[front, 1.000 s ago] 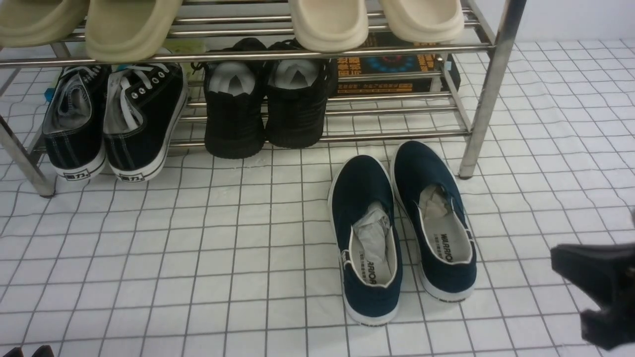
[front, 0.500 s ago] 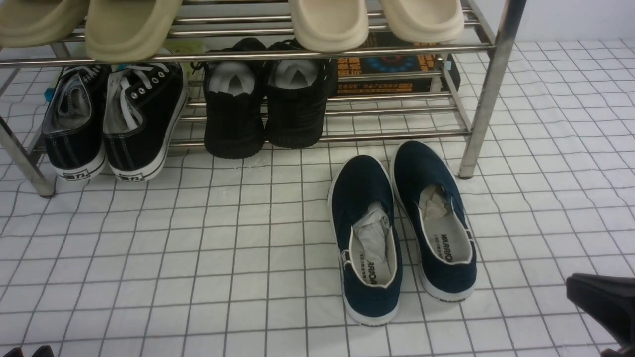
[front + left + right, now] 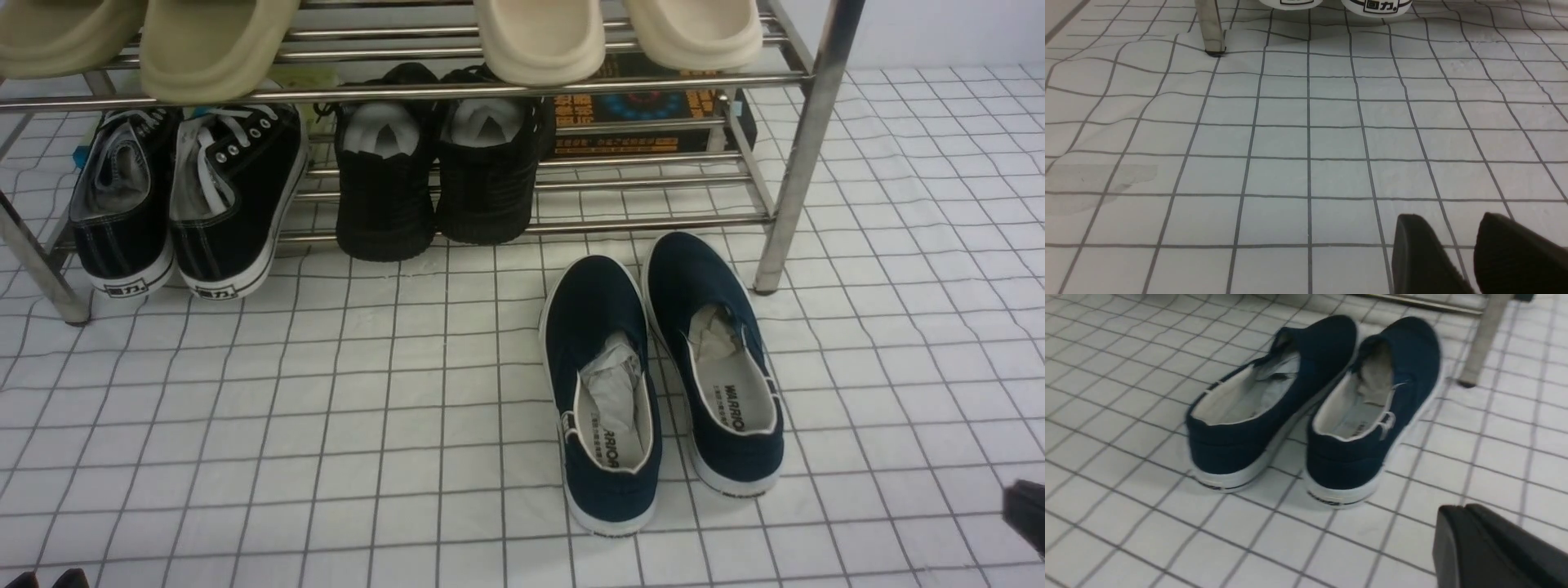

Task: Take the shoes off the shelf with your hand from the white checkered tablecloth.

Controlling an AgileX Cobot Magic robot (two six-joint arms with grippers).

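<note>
The shoes, a navy-blue slip-on pair with white soles, stand side by side on the white checkered tablecloth [image 3: 326, 408], just in front of the shelf's right leg [image 3: 804, 147]. The left shoe [image 3: 604, 392] and the right shoe [image 3: 718, 359] have crumpled paper inside. From the right wrist they show heel-on [image 3: 1274, 400] [image 3: 1372, 416]. My right gripper [image 3: 1455, 507] is shut and empty, behind the shoes' heels and apart from them; only a black corner [image 3: 1027, 514] shows at the front view's right edge. My left gripper [image 3: 1449, 218] is open over bare cloth, far left [image 3: 49, 578].
On the shelf's lower tier stand black lace-up sneakers [image 3: 180, 196], all-black shoes [image 3: 441, 171] and a dark printed box [image 3: 645, 114]. Beige slippers [image 3: 212, 41] [image 3: 612, 33] lie on the upper tier. A shelf leg [image 3: 1210, 28] stands ahead of the left gripper.
My right gripper has drawn back down and to the right, almost out of the front view. The shoes and the left gripper have not moved.
</note>
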